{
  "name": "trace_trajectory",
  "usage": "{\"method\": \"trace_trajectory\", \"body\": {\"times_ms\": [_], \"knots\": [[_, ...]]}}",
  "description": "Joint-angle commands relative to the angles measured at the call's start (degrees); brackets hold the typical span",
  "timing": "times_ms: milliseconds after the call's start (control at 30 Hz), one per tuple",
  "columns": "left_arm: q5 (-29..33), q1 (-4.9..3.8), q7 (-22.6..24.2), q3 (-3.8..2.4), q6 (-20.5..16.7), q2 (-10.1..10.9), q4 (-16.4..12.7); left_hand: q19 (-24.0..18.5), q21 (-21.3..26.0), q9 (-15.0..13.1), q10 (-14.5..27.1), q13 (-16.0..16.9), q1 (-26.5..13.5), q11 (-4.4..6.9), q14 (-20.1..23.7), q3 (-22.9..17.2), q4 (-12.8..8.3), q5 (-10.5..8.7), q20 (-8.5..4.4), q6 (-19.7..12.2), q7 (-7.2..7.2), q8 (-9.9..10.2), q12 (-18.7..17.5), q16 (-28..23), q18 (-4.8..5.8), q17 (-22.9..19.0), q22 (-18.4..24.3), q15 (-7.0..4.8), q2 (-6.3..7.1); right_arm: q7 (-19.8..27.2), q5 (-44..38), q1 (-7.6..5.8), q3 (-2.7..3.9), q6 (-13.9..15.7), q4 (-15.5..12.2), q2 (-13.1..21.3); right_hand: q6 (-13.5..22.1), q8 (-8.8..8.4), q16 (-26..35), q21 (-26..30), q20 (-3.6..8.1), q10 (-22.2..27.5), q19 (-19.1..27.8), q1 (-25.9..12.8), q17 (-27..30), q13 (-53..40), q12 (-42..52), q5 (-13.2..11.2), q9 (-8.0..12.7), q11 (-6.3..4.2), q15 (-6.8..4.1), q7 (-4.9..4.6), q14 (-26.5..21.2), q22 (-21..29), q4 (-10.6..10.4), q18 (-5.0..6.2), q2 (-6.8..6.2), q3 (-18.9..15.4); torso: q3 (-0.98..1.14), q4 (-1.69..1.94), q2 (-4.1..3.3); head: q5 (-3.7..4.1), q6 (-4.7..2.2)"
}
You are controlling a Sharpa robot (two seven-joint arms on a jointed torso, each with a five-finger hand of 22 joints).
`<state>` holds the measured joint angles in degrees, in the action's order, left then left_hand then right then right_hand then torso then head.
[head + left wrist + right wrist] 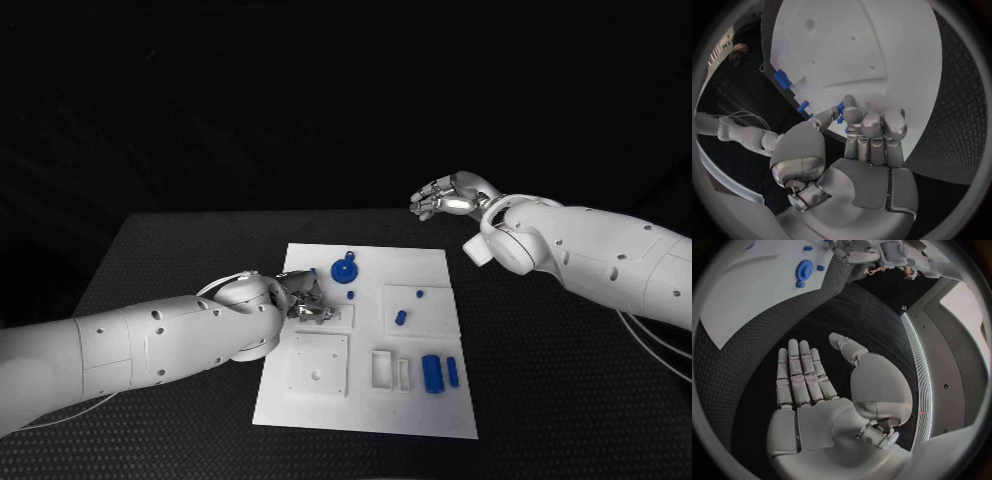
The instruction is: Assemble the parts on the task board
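Head view: the left hand (302, 298) is low over the board (433, 420), fingers bunched over a white block at the board's left side. The gear (343, 271) lies just beyond its fingertips, with a small peg (351, 295) close beside them. Two blue bars (433, 373) lie nearer the robot, off to the hand's right. The right hand (451, 197) hangs well clear past the board's far edge, fingers apart and holding nothing.

Left wrist view: the left hand (861, 150) curls its fingers inward, and a blue part (842, 111) shows at the fingertips. I cannot tell whether it is pinched or merely lies behind them. The risk: the smooth metal fingers could let a small, slick plastic piece slip or tilt, so that it jams at its socket or rolls off the glossy board (848, 50).

Right wrist view: the right hand (817, 395) is open, seen past the far edge of the table (873, 325), a woven, matt black mat. The toothed, round gear (804, 270) lies far beyond its fingertips on the board (742, 300).
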<state>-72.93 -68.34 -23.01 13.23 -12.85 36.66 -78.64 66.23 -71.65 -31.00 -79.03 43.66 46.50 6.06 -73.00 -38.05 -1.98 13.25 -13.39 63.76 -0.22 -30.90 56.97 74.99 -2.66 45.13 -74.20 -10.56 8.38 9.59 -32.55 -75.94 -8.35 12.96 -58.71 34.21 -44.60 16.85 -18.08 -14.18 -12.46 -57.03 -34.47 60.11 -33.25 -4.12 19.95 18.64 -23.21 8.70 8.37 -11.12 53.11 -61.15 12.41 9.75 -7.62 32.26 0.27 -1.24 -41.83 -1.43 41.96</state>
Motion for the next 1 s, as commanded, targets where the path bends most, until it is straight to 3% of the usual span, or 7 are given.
{"method": "trace_trajectory", "body": {"times_ms": [33,267,367,733,1000], "knots": [[0.4,0.43,-0.5,0.31,0.7,0.0,0.1,0.1,0.3,0.1,-0.5,0.0,-0.3,0.06,-1.2,0.0,0.8,-0.41,-1.14,0.0,0.46,0.3,-0.4,-0.3,-7.14,0.0,0.1,-1.28,0.71,0.2,-0.1,0.08,0.02,-0.6,0.0,0.0,0.1,0.16,0.3,0.4,0.07,-0.1,0.4,-0.4,0.1,0.0,-0.2,0.4,0.1,0.05,-0.04,-1.12,-0.3,-0.1,0.1,1.02,0.07,-0.3,-0.01,-0.03,0.00,0.05,-0.06],[1.0,0.43,-1.1,0.28,0.5,-0.1,0.3,0.2,0.4,-0.2,-0.5,0.0,-1.0,0.07,-1.2,-0.3,2.5,-0.92,-1.27,0.1,0.40,0.6,-0.5,-0.3,-7.29,0.0,0.2,-1.34,2.41,0.2,-0.2,0.14,0.02,-0.5,0.0,0.1,0.1,0.15,0.3,0.5,0.07,-0.1,0.5,-0.4,0.1,0.1,-0.2,0.4,0.1,0.06,0.00,-1.13,-0.4,-0.1,0.2,1.02,0.08,-0.3,0.01,-0.01,-0.01,0.19,-0.10],[1.1,0.43,-1.4,0.27,0.4,-0.1,0.3,0.2,0.4,-0.5,-0.5,0.0,-1.1,0.10,-1.2,-0.7,3.8,-3.20,-1.35,0.1,0.43,0.7,-0.6,-0.4,-7.37,-0.1,0.3,-1.36,3.41,0.2,-0.2,0.15,0.02,-0.5,0.0,0.1,0.1,0.15,0.3,0.6,0.08,-0.1,0.6,0.1,0.1,0.1,-0.2,0.1,0.2,0.07,0.07,-1.13,-0.4,-0.2,0.4,1.03,0.21,-0.1,0.00,-0.01,-0.04,0.16,-0.08],[1.2,0.41,-1.4,0.06,0.2,0.4,0.2,0.3,0.3,-1.1,-0.5,0.1,-1.6,0.10,-1.2,-1.3,6.8,-4.97,-1.43,0.1,0.41,1.0,-0.6,-0.4,-7.45,0.0,0.5,-1.36,5.58,0.1,-0.2,0.18,0.02,-0.6,0.0,0.1,0.2,0.15,0.4,0.6,0.03,-0.1,0.6,0.1,0.1,0.1,-0.2,0.1,0.2,0.09,0.14,-1.15,-0.5,-0.3,0.4,0.99,0.16,-0.1,0.06,0.07,0.03,0.20,-0.10],[2.6,0.41,-1.3,-0.03,0.6,0.4,0.3,0.2,0.3,-1.5,-0.5,0.2,-2.1,0.10,-1.2,-1.4,9.1,-7.26,-1.49,0.1,0.40,1.2,-0.7,-0.4,-7.51,0.1,0.6,-1.36,7.07,0.1,-0.2,0.19,0.02,-0.6,0.0,0.1,0.2,0.15,0.4,0.7,0.02,-0.1,0.7,0.1,0.2,0.1,-0.2,0.1,0.2,0.10,0.17,-1.16,-0.6,-0.3,0.5,0.97,0.14,-0.1,0.01,-0.02,-0.01,0.22,-0.16]]}}
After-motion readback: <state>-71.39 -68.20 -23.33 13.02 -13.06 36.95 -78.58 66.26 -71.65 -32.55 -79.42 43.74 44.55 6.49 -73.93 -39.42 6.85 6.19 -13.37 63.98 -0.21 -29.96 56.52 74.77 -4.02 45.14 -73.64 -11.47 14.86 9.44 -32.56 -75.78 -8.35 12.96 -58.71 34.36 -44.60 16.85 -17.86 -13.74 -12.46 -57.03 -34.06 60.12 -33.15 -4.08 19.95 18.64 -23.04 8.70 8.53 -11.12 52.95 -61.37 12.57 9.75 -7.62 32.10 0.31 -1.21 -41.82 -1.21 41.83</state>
